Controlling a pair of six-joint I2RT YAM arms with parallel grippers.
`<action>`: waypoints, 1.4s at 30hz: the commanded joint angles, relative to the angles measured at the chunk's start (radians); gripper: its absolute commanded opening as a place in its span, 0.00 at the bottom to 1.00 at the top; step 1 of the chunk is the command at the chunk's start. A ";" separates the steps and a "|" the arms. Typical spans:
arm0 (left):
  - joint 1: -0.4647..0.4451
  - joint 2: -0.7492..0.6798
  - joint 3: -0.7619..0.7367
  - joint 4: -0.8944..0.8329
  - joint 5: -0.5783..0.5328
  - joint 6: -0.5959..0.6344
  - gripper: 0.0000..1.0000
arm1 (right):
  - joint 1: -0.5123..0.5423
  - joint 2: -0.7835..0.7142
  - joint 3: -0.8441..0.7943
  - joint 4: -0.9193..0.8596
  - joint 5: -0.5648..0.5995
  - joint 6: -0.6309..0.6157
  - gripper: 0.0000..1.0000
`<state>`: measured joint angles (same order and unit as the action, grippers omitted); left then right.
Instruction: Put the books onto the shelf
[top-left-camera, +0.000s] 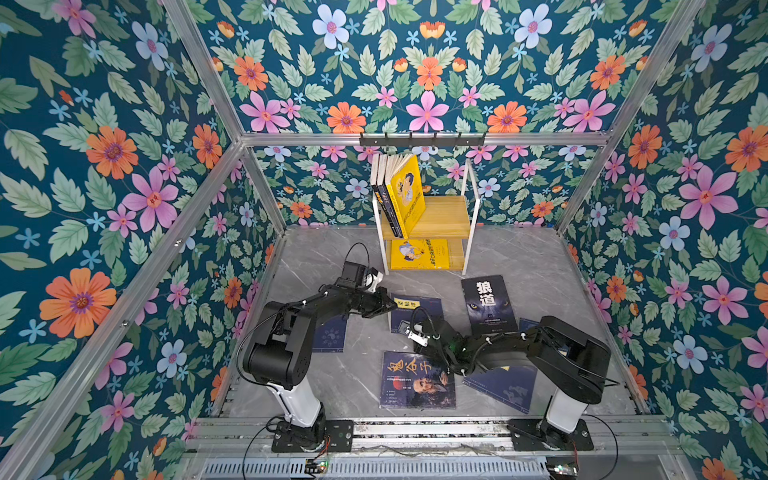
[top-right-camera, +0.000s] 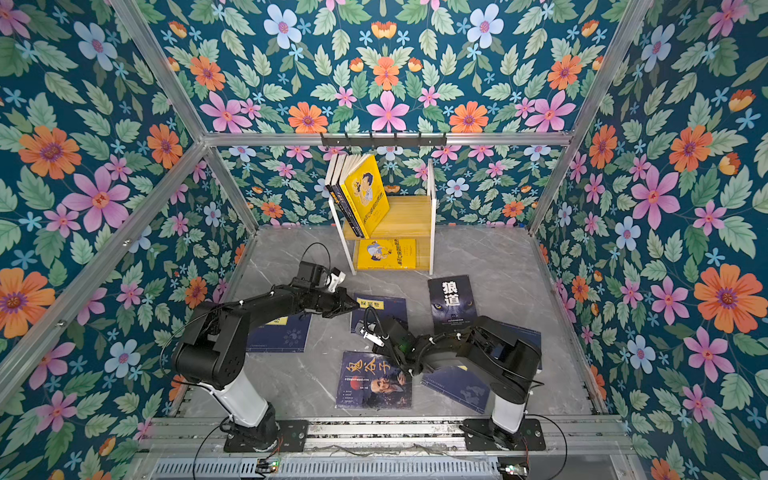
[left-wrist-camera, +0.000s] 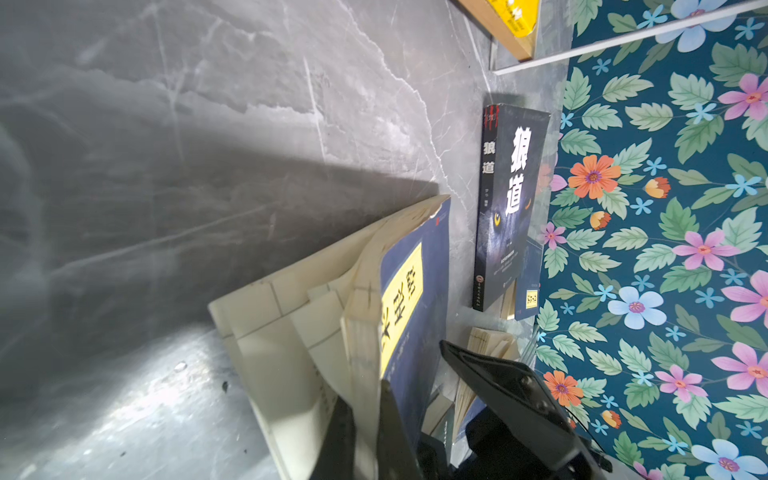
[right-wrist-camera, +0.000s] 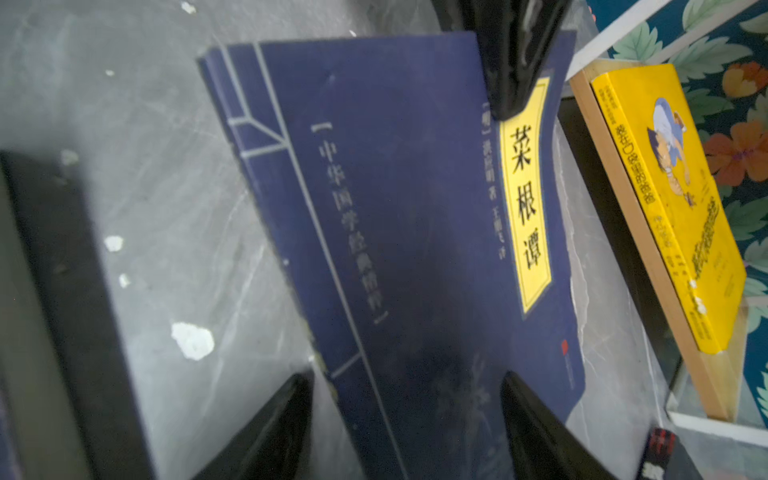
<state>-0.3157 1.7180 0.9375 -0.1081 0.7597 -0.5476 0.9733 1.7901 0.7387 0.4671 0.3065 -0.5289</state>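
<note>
Floral wallpaper (top-left-camera: 104, 166), teal with orange, pink and pale blue blooms, covers every wall. Aluminium bars (top-left-camera: 540, 139) run along the corners and across the back. Black hook rail (top-left-camera: 422, 142) sits on the back bar, upper centre of the frame. Floor (top-left-camera: 324, 257) is grey, marble-veined and glossy, and the right wrist view shows white specks on it.

Shelf (top-left-camera: 446, 216) stands against the back wall, centre of both top views. On the upper tier, upright books (top-left-camera: 397, 195) lean at its left end with a yellow cover outermost. On the lower tier, a yellow book (top-left-camera: 419, 253) lies flat.

Labelled navy book (top-left-camera: 419, 316) is at frame centre, on the floor. Left gripper (top-left-camera: 390, 306) is clamped tight on its edge near the yellow label. The left wrist view shows pages fanning beside the fingers (left-wrist-camera: 395, 436), and the gripped edge looks raised. Right gripper (right-wrist-camera: 405, 378) has its jaws spread wide, straddling the book's opposite end. Whether it touches the book, cannot tell.

Wolf-eye book (top-left-camera: 488, 305) lies flat, right of centre. Old-man book (top-left-camera: 417, 380) lies flat, lower centre. Second navy book (top-left-camera: 330, 336) is partly under the left arm. Third navy book (top-left-camera: 503, 386) is partly under the right arm.
</note>
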 joint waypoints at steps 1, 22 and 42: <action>0.005 -0.013 0.002 -0.008 0.008 0.000 0.00 | 0.004 0.041 0.003 0.103 0.059 -0.095 0.71; 0.166 -0.231 -0.039 -0.035 -0.141 0.118 0.58 | -0.028 0.017 0.034 0.124 0.106 -0.356 0.00; 0.412 -0.376 -0.088 0.031 -0.203 0.236 0.73 | -0.208 -0.065 0.295 -0.093 0.094 -0.468 0.00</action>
<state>0.0906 1.3460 0.8478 -0.0898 0.5541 -0.3374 0.7811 1.7027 0.9951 0.3553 0.3946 -0.9657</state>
